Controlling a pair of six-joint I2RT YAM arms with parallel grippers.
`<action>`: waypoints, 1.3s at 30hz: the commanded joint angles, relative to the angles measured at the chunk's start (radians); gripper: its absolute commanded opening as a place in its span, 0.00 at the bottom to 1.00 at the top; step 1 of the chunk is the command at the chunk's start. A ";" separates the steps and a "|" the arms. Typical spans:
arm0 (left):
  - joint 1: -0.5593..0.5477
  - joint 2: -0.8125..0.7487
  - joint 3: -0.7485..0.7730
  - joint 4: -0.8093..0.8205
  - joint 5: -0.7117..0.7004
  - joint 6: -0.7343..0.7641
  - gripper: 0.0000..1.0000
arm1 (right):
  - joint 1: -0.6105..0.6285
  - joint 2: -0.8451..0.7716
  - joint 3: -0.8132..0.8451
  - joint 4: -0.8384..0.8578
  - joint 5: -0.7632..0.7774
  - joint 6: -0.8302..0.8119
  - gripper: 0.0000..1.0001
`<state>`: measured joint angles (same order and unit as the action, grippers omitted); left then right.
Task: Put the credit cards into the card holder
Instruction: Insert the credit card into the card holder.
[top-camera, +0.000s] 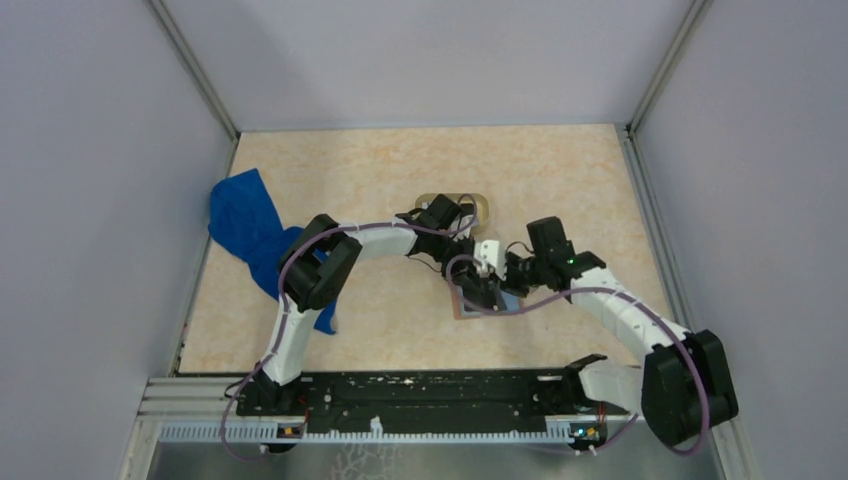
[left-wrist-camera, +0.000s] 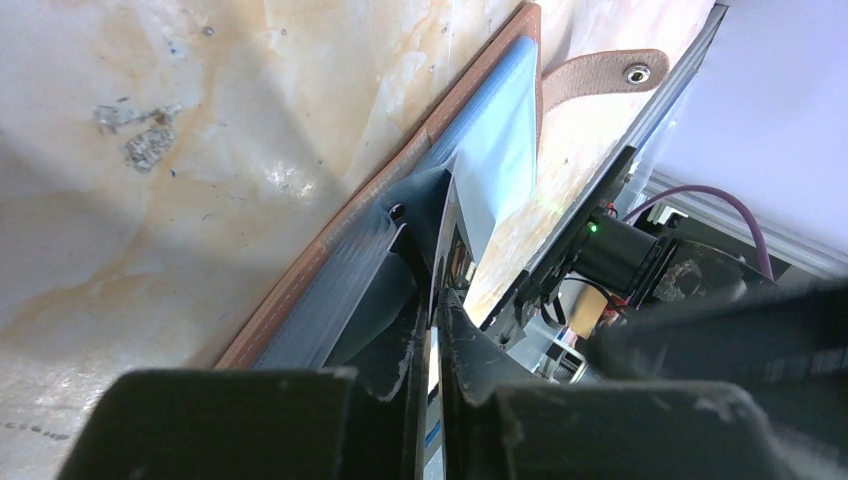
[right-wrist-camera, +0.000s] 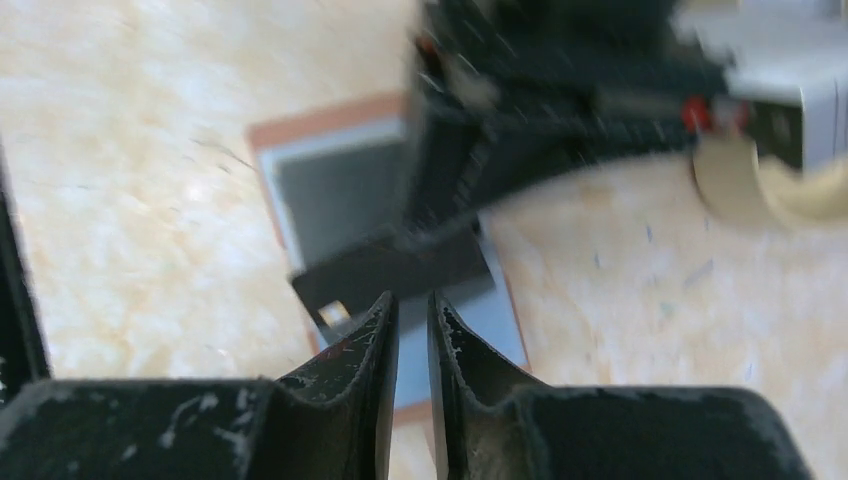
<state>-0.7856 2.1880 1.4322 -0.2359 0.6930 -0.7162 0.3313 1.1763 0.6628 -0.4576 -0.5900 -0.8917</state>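
Far on the left a blue cloth (top-camera: 240, 230) lies at the edge of the table (top-camera: 350, 170). It is not part of your job.

Next comes your left gripper (left-wrist-camera: 436, 300). Its 2 jaws are almost together. A thin white card (left-wrist-camera: 433, 372) stands on its edge between them, with its front end at the mouth of a pocket. You cannot tell if the jaws pinch it or just sit beside it.

The card holder (left-wrist-camera: 500, 140) lies open in the middle of the table, grey-blue side up, near the tan tray (top-camera: 483, 203). To do this step well, I think you should slide the card straight along the pocket, slow and low. Let go only when most of it is inside. If it tilts, it may catch on the pocket lip.

On the right, your right gripper (right-wrist-camera: 412, 315) has a small gap between its jaws. The tips are in the air, well above a black card (right-wrist-camera: 400, 272) that lies on the holder. The background of that view is blurry, but you can tell that the gripper holds nothing. Pressing the holder down there may stop it sliding.

No words or brand names can be read anywhere
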 joint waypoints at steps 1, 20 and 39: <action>-0.004 0.062 -0.042 -0.056 -0.128 0.055 0.13 | 0.142 -0.088 -0.052 0.011 -0.155 -0.163 0.16; -0.004 0.062 -0.051 -0.049 -0.127 0.060 0.16 | 0.365 0.058 -0.074 0.236 0.271 -0.055 0.02; -0.004 0.061 -0.053 -0.049 -0.127 0.065 0.20 | 0.382 0.144 -0.022 0.132 0.394 -0.084 0.02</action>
<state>-0.7856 2.1880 1.4258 -0.2157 0.7006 -0.7132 0.7052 1.3014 0.6056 -0.2810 -0.2417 -0.9680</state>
